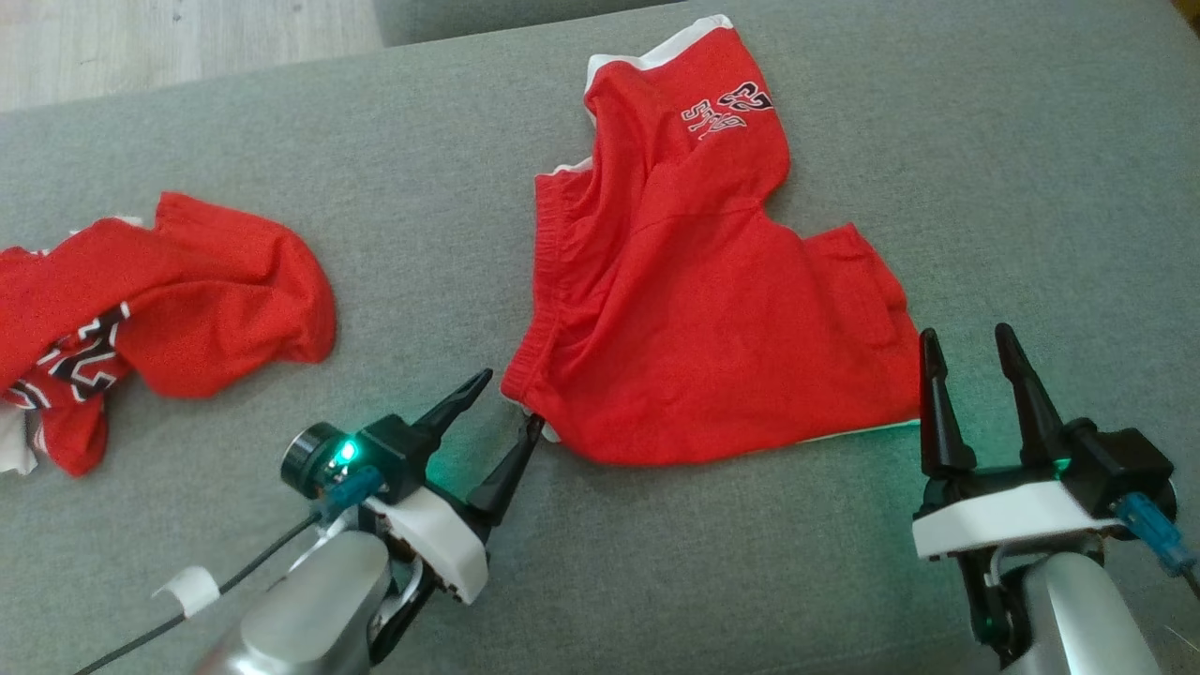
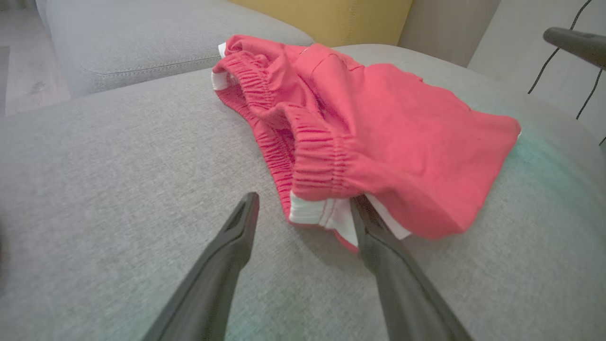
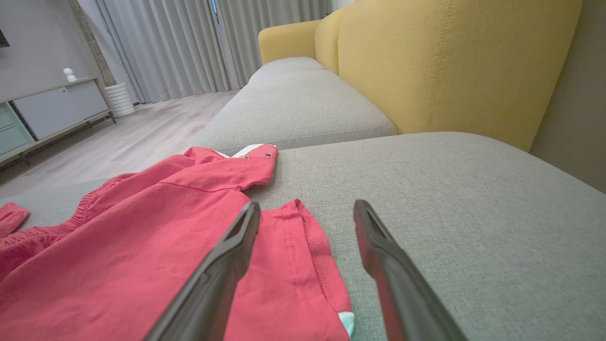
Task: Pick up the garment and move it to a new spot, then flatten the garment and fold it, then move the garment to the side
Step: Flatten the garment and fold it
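Saw red shorts (image 1: 694, 281) spread mid sofa cushion (image 1: 656, 562); found left gripper (image 1: 509, 399), right gripper (image 1: 967, 333) wide, empty, at shorts' near corners.

The garment (image 1: 694, 309), red shorts with white trim and a dark printed logo on one leg, lies rumpled and partly spread on the grey sofa cushion (image 1: 984, 141). Its elastic waistband (image 2: 315, 161) is bunched up.

Far out to the left of the left hand (image 1: 509, 398), the other red cloth (image 1: 187, 300) runs off the picture's edge. The letters (image 1: 727, 108) on the red shorts (image 1: 694, 309) are too small to read. One finger (image 2: 378, 246) meets the shorts' white corner, and its tip is hard to see there.
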You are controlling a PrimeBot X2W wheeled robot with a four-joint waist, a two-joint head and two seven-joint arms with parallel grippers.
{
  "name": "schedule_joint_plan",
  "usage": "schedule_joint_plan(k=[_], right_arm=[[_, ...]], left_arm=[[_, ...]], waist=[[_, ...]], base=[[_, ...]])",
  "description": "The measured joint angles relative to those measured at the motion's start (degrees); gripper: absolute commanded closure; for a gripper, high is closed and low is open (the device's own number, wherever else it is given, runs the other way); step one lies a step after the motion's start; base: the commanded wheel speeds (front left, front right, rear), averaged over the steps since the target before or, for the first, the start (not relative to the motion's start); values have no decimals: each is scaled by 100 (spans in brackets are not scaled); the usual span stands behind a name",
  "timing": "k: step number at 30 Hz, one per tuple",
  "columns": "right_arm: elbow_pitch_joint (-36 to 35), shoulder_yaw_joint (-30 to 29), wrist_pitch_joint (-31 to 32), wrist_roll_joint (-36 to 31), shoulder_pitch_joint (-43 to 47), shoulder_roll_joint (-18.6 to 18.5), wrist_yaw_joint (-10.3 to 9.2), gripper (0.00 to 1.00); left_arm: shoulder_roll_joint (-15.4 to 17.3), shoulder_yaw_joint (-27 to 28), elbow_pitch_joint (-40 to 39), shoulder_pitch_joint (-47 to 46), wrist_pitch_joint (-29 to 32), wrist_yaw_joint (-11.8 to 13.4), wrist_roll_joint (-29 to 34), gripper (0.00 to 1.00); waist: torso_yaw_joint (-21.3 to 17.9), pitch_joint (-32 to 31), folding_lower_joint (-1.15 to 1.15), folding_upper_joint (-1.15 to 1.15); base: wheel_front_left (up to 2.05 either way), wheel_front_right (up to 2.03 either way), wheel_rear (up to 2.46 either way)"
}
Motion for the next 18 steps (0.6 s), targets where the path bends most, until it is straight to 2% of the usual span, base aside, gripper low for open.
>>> schedule_joint_plan(k=[8,15,16,18], right_arm=[[51,-16,0,-20,-1,8,0,0],[107,-40,0,-22,-4,10,0,0],[112,-40,0,-22,-4,10,0,0],[155,-38,0,-22,-7,10,0,0]], left_arm=[[101,-338,-292,-118,0,0,-210,0],[163,-360,-413,-143,0,0,-266,0],[165,-365,-433,-161,0,0,-265,42],[174,-401,-505,-218,0,0,-258,100]], waist=[[-44,7,0,0],[-47,44,0,0],[-48,52,0,0],[-50,65,0,0]], base=[[0,0,0],[0,0,0],[0,0,0],[0,0,0]])
